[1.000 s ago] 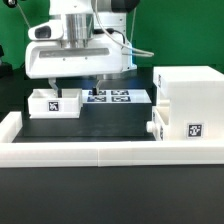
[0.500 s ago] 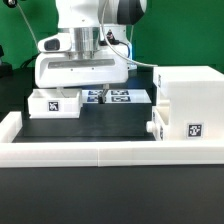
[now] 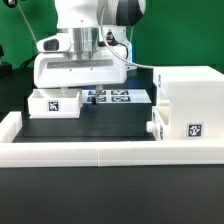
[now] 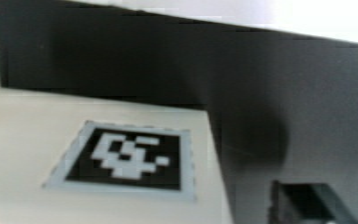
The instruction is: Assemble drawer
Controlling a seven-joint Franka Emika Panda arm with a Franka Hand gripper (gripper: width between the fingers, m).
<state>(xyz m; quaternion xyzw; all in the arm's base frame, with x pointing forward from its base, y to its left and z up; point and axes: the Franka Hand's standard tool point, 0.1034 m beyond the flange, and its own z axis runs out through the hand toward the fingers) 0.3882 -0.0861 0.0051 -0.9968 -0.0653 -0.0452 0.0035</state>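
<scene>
A small white drawer tray (image 3: 55,102) with a square tag lies on the black mat at the exterior view's left. My gripper (image 3: 73,90) hangs right over it, and one dark fingertip shows just past the tray's right wall. In the wrist view the tray's tagged white face (image 4: 123,150) fills the lower left very close up. One dark finger (image 4: 318,203) shows beside it over the mat. The tall white shell (image 3: 190,100) stands at the exterior view's right. A second knobbed tray (image 3: 155,127) sits at its lower front.
The marker board (image 3: 118,97) lies flat on the mat between the tray and the shell. A low white wall (image 3: 100,152) edges the mat at the front and sides. A green backdrop stands behind the arm.
The hand has moved a little lower over the small tray. It has barely moved in the last half second.
</scene>
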